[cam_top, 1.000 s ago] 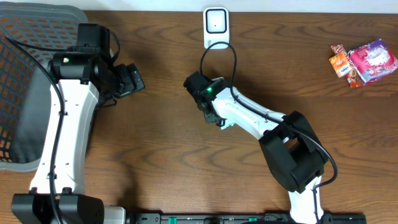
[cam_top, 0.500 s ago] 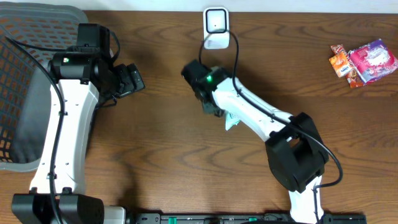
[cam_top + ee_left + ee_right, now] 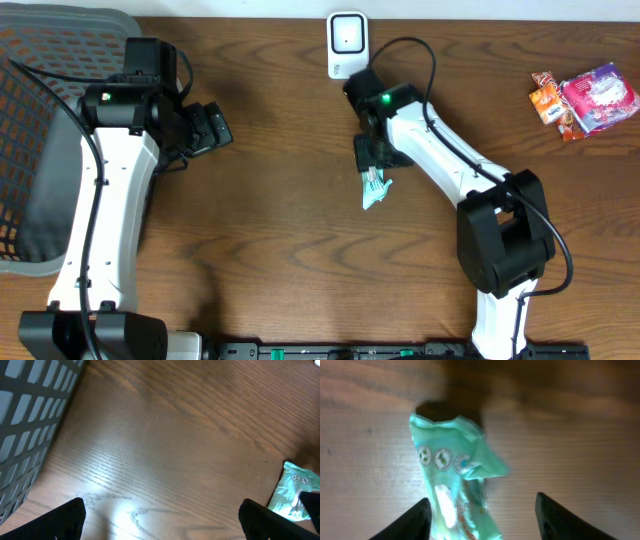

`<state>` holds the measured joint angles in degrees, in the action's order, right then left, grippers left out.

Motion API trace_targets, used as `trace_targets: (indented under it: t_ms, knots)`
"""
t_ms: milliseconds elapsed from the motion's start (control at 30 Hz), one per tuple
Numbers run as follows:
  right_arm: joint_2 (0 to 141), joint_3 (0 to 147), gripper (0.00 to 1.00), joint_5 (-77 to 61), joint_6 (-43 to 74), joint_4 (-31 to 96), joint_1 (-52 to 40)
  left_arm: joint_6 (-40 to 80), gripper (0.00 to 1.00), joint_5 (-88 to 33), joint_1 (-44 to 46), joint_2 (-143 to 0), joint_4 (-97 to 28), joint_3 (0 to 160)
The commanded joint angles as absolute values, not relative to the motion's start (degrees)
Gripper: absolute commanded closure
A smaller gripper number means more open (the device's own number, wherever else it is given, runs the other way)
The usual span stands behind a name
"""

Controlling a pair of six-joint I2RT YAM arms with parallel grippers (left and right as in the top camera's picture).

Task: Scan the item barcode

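1 teal packet point(image 3: 376, 188) lies with its long axis toward the scanner point(image 3: 347, 40).

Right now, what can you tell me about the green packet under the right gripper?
The packet is a small mint-green pouch of thin, glossy, crinkled film. It has three round white marks in a row and some pale print below them. It lies crumpled on the wooden table. The right gripper hangs over it, its jaws open to either side and not clamping it. No barcode shows in any view.
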<state>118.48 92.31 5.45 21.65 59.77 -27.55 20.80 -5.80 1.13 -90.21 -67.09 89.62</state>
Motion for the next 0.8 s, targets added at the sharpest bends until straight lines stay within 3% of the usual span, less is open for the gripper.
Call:
trace_targets:
  t_ms: [0,133,167,233,267,567,767]
  knots:
    - [117.84,87.24,0.48,-3.38,19.25,56.71,-27.40,20.69,0.02,-5.30,0.89,-89.80,-67.24,89.73]
    - [117.84,84.33,0.53,-5.10,19.25,53.34,-27.46,20.69,0.02,-5.30,0.89,-89.80,-67.24,89.73]
    - [117.84,84.33,0.60,-5.08,19.25,53.30,-27.46,20.69,0.02,-5.30,0.89,-89.80,-67.24,89.73]
    - [117.84,84.40,0.92,-5.10,19.31,52.99,-27.46,20.69,0.02,-5.30,0.89,-89.80,-67.24,89.73]
    - [117.84,84.60,0.99,-5.10,19.92,52.99,-27.46,20.69,0.02,-5.30,0.89,-89.80,-67.24,89.73]
    - [117.75,100.05,0.99,-3.90,19.31,49.47,-27.14,20.69,0.02,-5.30,0.89,-89.80,-67.24,89.73]
    - [117.80,104.77,0.99,10.57,18.57,26.72,-26.81,20.69,0.02,-5.30,0.89,-89.80,-67.24,89.73]
